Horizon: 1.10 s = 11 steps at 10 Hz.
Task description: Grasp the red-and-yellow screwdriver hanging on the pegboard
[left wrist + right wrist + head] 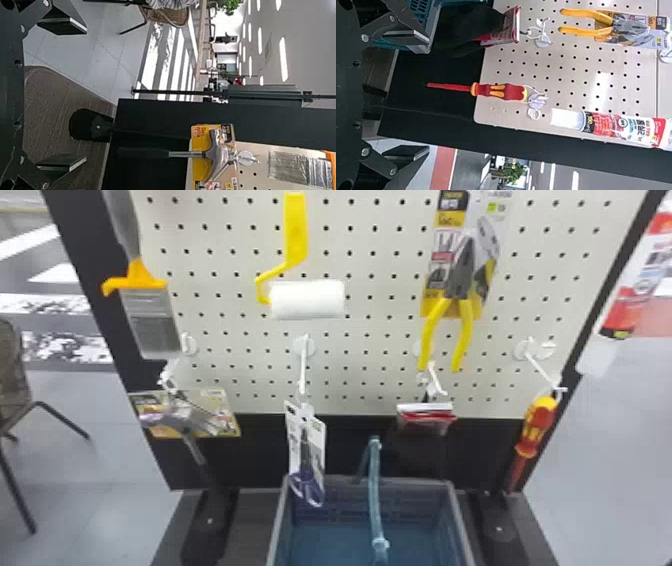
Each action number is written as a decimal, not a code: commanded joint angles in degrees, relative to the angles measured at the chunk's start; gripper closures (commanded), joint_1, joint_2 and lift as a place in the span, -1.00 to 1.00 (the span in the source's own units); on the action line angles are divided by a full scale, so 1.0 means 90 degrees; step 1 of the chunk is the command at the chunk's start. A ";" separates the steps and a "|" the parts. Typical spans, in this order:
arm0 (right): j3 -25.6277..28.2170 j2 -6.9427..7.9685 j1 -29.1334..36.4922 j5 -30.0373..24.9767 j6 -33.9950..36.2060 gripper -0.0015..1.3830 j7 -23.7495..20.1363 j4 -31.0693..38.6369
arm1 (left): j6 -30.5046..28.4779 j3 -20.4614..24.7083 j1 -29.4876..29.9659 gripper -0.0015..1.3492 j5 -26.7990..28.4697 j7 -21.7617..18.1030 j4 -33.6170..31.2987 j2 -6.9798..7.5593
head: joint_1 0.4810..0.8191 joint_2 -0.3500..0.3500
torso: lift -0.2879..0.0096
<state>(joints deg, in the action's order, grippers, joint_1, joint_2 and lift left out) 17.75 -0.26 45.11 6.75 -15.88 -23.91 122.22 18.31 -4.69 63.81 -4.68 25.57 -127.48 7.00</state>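
Starting with the blue basket [415,480], we see its handle [375,490] standing over it and the purple-handled scissors [306,485] hanging in front of its far left corner, packet and all. Its blue floor shows beneath the handle.

Now to the screwdriver [534,425]: it's on a white hook [542,371] at the pegboard's lower right, red-and-yellow grip up, shaft down. In our right wrist view, the right gripper [409,95] has its jaws wide apart; the shaft points back toward the gap between them, with the grip farther out. Our left gripper [62,93] has its jaws spread too, with the hammer [216,154] hanging well beyond them.

Checking the edges, we have the black frame [592,310] right beside the screwdriver's hook and the red-and-white tube [627,297] farther right. Leftward, perforated board separates the hook from the yellow-handled pliers [464,335], and the red-edged packet [425,412] hangs between basket and pliers.
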 commanded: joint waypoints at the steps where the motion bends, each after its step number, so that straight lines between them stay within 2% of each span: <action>1: 0.0000 0.0035 -0.0278 0.0051 0.0124 -0.55 -0.0107 -0.0072 | -0.0013 0.0004 -0.0004 -0.75 0.0012 0.0001 0.0000 -0.0007 | -0.60 0.00 | 0.26; 2: 0.0010 0.0019 -0.0442 0.0080 0.0202 -0.55 -0.0215 -0.0119 | -0.0033 0.0004 -0.0018 -0.75 0.0012 0.0001 0.0015 -0.0007 | -0.60 0.00 | 0.26; 4: 0.0010 -0.0195 -0.0811 0.0149 0.0358 -0.55 -0.0381 -0.0197 | -0.0052 -0.0006 -0.0032 -0.75 0.0012 0.0001 0.0015 -0.0016 | -0.60 0.00 | 0.26; 8: 0.0098 -0.0479 -0.1317 0.0403 0.0769 -0.55 -0.0723 -0.0259 | -0.0072 0.0004 -0.0045 -0.75 0.0002 -0.0009 0.0015 -0.0016 | -0.60 0.00 | 0.26; 11: 0.0518 -0.0498 -0.1823 0.0432 0.1188 -0.55 -0.1250 -0.0291 | -0.0092 0.0004 -0.0059 -0.75 0.0002 -0.0009 0.0015 -0.0007 | -0.60 0.00 | 0.26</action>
<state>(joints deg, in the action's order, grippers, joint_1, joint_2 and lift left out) 21.61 -4.73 29.85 10.62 -6.01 -34.94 119.65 17.53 -4.66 63.38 -4.66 25.49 -127.34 6.87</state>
